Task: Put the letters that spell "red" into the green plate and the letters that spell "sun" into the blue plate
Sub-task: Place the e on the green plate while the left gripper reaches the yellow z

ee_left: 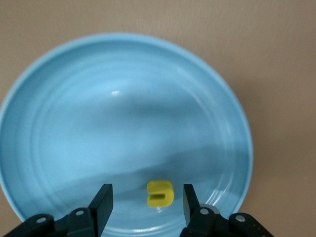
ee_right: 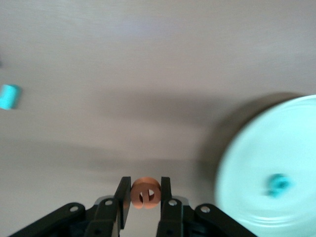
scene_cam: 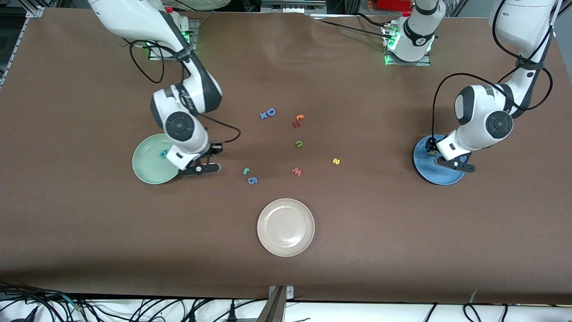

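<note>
Your right end effector (ee_right: 143, 195) grips orange "e" (ee_right: 145, 192) beside green plate (scene_cam: 149, 172), middle left of frame: carry over, release. Left end effector (ee_left: 146, 202) parted over blue plate (ee_left: 74, 123), yellow "u" (ee_left: 160, 193) dropped in; fetch green "n" (scene_cam: 299, 143) next.

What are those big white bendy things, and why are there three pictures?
They are two robot arms with two-finger grippers. The big picture looks down from a high camera across the brown table. The other two come from cameras on the arms' wrists.

The left gripper is open over the blue plate, and a yellow "u" lies in the plate. The right gripper pinches an orange "e" beside the green plate, which has a teal letter in it.

More small letters lie mid-table: a teal "r", green "n", yellow "s" and others. A beige plate sits nearest the high camera.
</note>
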Controlling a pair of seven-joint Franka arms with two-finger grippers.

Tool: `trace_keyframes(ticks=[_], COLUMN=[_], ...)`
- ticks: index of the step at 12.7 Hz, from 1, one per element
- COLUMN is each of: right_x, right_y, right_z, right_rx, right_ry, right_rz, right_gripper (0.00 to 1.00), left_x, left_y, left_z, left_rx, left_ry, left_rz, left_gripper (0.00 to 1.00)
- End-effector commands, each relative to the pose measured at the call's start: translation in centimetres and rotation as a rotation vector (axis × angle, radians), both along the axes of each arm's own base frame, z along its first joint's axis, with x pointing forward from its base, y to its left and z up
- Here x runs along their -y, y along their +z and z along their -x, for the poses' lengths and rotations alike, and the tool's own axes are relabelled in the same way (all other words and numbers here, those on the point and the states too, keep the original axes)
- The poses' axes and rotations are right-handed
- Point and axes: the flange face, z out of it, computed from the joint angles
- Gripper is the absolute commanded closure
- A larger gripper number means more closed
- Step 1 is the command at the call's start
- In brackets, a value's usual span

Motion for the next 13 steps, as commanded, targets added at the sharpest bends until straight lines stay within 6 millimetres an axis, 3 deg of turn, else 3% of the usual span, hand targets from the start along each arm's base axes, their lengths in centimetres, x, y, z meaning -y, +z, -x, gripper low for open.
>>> trace_keyframes(ticks=[1,3,5,9,11,12,13], right_x=[4.8,9.4,12.0,12.4,11.8,11.9,11.9], right_y=[0.1,-0.8,-2.1,-4.8,-4.8,-5.0,-5.0], right_z=[-0.7,-1.5,-1.4,0.4,0.6,0.6,0.6], right_rx=[-0.047,-0.063,-0.072,-0.101,-0.107,-0.111,-0.112], right_ry=[0.091,0.168,0.147,0.078,0.066,0.07,0.078], right_rz=[0.007,0.007,0.002,-0.053,-0.073,-0.073,-0.075], right_gripper=[0.9,0.89,0.89,0.89,0.89,0.85,0.6], left_x=[2.7,6.2,10.7,19.1,23.1,24.5,25.6], left_y=[3.4,4.9,5.0,5.2,4.5,4.1,3.7], left_z=[-1.7,-2.2,-2.0,-1.2,-0.8,-0.3,0.1], left_rx=[0.02,0.039,0.048,0.064,0.061,0.055,0.051], left_ry=[0.011,0.06,0.172,0.207,0.199,0.187,0.172], left_rz=[0.002,0.003,-0.013,-0.019,-0.015,-0.016,-0.017], left_gripper=[0.34,0.32,0.3,0.23,0.23,0.23,0.23])
